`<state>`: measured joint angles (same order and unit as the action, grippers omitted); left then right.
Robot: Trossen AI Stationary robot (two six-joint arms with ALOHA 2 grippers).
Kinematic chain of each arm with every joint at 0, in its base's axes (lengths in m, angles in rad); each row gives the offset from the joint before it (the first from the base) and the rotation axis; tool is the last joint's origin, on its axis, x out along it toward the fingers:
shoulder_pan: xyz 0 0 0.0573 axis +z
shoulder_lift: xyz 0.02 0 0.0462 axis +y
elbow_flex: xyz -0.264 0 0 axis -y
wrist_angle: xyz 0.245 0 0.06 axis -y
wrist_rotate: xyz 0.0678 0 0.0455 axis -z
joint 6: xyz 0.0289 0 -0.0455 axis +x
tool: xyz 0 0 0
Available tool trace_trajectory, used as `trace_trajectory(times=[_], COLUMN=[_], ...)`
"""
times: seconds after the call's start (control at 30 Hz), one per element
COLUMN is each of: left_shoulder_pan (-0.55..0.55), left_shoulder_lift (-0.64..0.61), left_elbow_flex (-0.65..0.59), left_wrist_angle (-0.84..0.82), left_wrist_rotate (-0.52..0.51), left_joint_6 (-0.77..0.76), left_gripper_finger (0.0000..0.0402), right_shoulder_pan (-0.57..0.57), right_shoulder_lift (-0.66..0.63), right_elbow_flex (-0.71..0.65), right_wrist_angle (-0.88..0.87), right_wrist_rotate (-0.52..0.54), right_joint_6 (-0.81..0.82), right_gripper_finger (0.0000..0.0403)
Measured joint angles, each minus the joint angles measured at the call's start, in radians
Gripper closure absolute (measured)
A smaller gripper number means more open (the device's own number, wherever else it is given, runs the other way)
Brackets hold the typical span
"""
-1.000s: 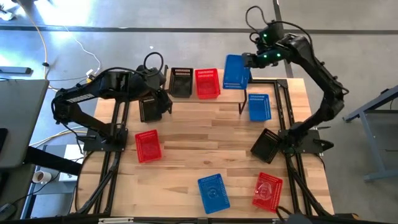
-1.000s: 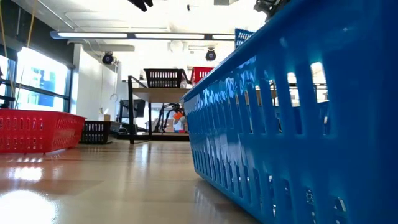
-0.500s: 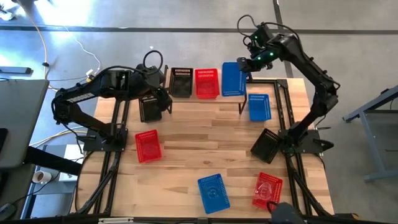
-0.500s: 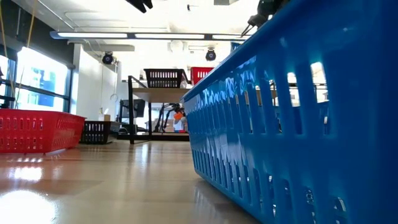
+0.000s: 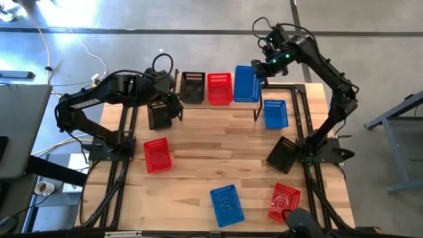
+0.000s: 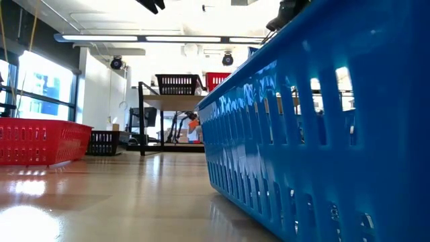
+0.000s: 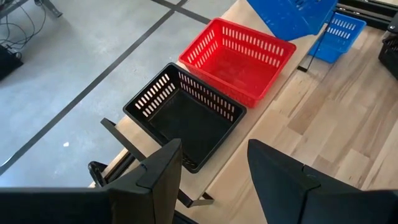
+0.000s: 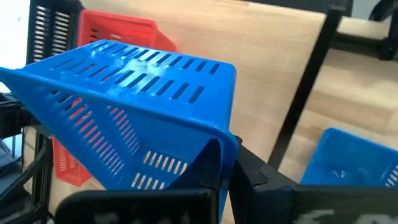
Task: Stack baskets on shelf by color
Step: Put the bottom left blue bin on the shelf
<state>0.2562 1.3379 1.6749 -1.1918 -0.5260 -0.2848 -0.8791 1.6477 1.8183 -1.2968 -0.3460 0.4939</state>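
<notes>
The high camera looked straight down on the whole worktop [image 5: 218, 158], with the shelf [image 5: 198, 104] in the upper middle of its frame. The low camera sat at worktop level, so close behind a blue basket [image 6: 322, 128] that it filled the right half, the shelf [image 6: 171, 101] far off at centre. Each wrist camera looked down past its own claw at close range, and both shared the shelf's red basket [image 7: 239, 59] with the high view.

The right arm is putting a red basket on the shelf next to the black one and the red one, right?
Not quite. The basket in the right gripper is blue, not red; the right wrist view shows its jaws shut on the rim. It is going onto the shelf beside the black basket and red basket.
</notes>
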Motion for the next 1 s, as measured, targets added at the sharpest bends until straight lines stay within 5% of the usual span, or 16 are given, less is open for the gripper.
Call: trace_trajectory(times=[1.0], left_shoulder_pan=[0.0], left_shoulder_lift=[0.0], left_elbow_flex=[0.0], left_wrist_angle=[0.0], left_wrist_rotate=[0.0], left_joint_6=[-0.001], left_gripper_finger=[0.0229], right_shoulder_pan=[0.011], right_shoulder_lift=[0.133], right_elbow_flex=[0.0], right_wrist_angle=[-0.073], right_wrist_rotate=[0.03], right_joint_6=[-0.024], right_gripper_finger=[0.0403])
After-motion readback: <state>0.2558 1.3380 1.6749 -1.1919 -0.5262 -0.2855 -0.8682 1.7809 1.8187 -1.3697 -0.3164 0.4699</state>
